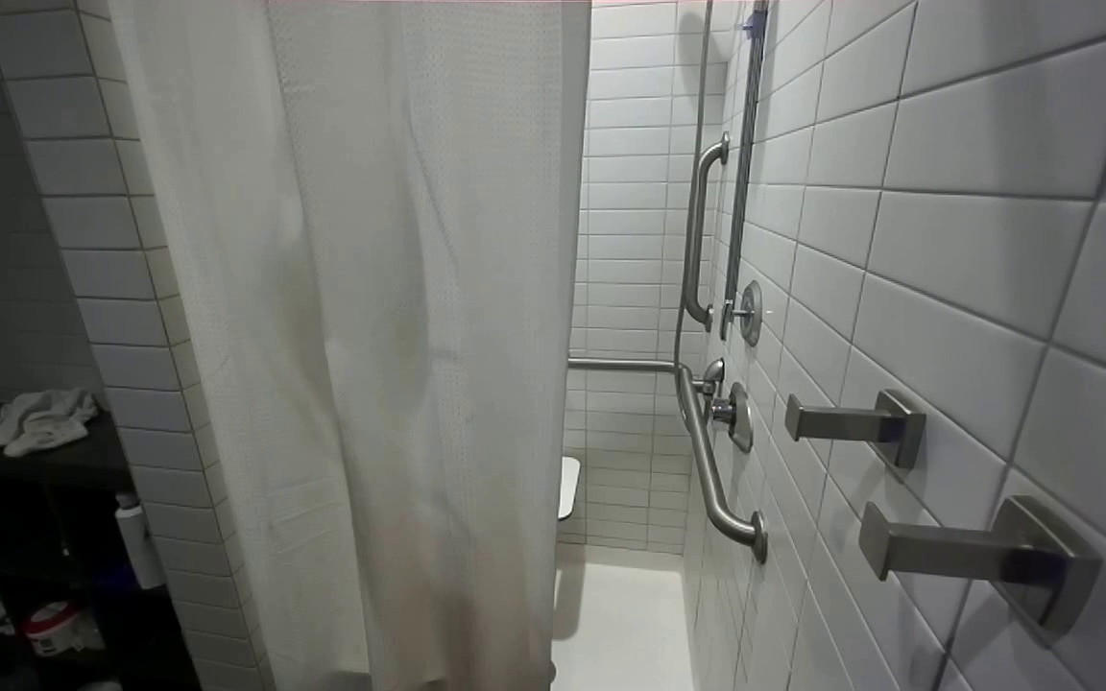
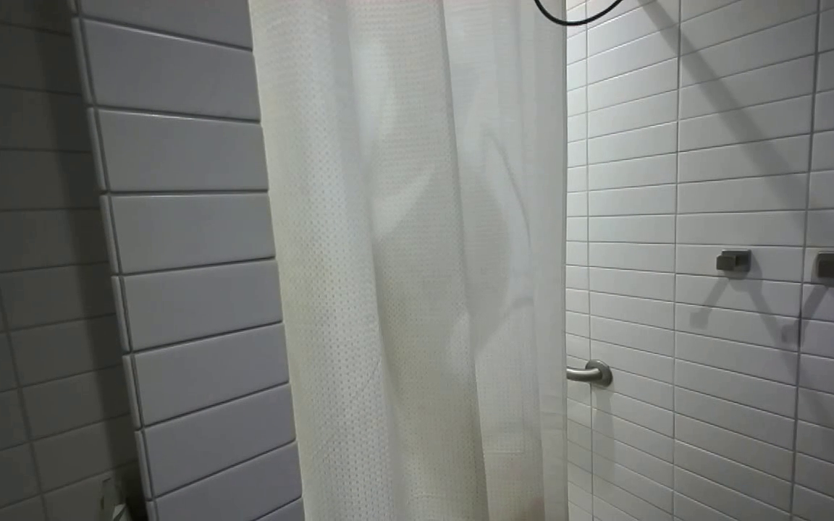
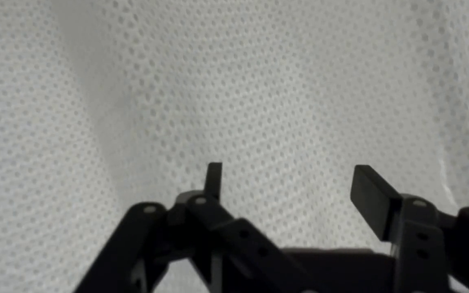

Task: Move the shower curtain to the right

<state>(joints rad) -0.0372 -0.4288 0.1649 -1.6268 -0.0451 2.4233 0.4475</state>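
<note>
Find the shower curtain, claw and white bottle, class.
Shower curtain [image 1: 375, 336]: in an exterior view, mid-fabric.
Claw [image 3: 287, 175]: in the wrist view, midway between fingertips.
White bottle [image 1: 138, 543]: in an exterior view, mid-body.

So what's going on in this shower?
A robot's gripper, the black claw in the wrist view, is facing the curtain, which is meant to be moved to the right. The claw is open and does not hold the cloth yet; whether it touches it, I can't tell. In an exterior view, the curtain hangs in long folds, with a grab bar showing past its edge.
</note>
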